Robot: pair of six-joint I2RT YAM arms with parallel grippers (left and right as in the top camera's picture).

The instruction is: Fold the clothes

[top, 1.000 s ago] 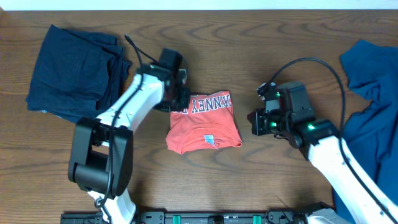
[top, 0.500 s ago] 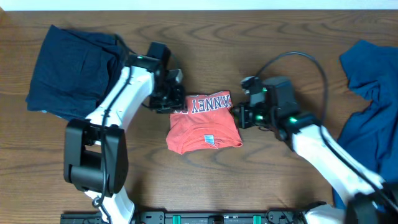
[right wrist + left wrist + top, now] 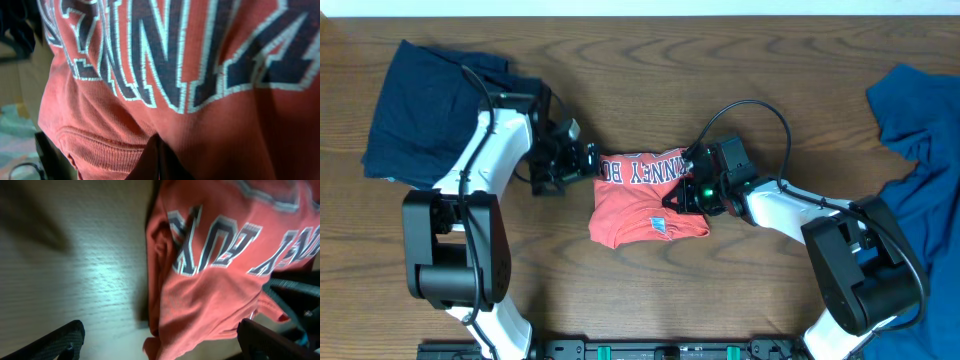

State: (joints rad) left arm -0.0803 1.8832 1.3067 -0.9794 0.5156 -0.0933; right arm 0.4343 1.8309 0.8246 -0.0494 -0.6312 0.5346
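Coral-red T-shirt, folded with its lettering up, lay at the centre of the wooden surface. The left gripper sat just off its left edge, fingers wide apart. The right gripper, jaws together, pressed onto its right half. A dark navy garment lay upper left, a blue garment far right.

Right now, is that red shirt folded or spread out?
Folded. The coral-red T-shirt lies as a compact, roughly square bundle with layered edges, its lettering on top and no sleeves spread out.

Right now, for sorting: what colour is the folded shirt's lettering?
Shirt lettering: navy, white outline; right wrist.
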